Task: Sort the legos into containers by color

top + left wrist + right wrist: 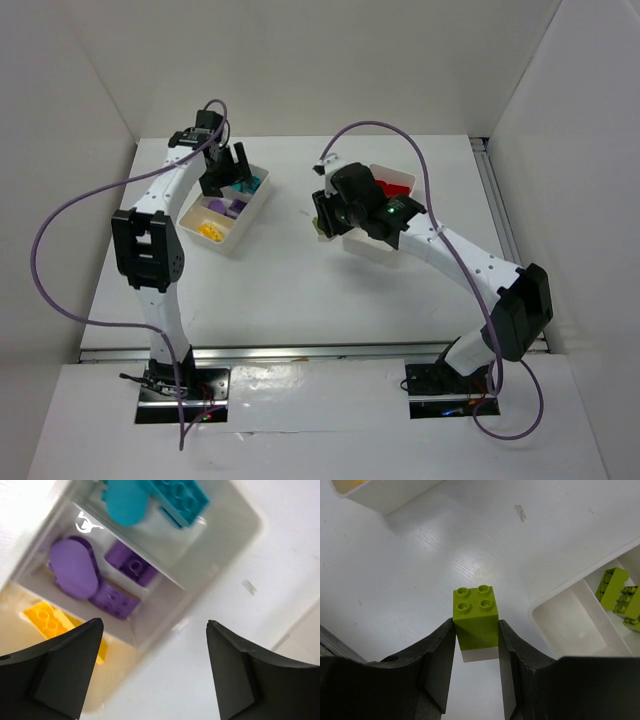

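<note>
My right gripper [476, 630] is shut on a lime green lego [475, 615] and holds it above the table, just left of the right container [570, 587]. Two more lime green legos [620, 592] lie in that container. In the top view the right gripper [325, 215] sits at that container's [375, 250] left end, and red legos [392, 187] show beyond the gripper. My left gripper [152, 645] is open and empty above the far part of the left container [165, 615], which holds cyan legos [155, 497], purple legos [100, 575] and a yellow lego [50, 622]. In the top view the left gripper [225, 170] hangs over the left container [230, 240].
White walls close in the table on the left, back and right. A metal rail [300, 352] runs along the near edge by the arm bases. Purple cables [60, 250] loop out from both arms.
</note>
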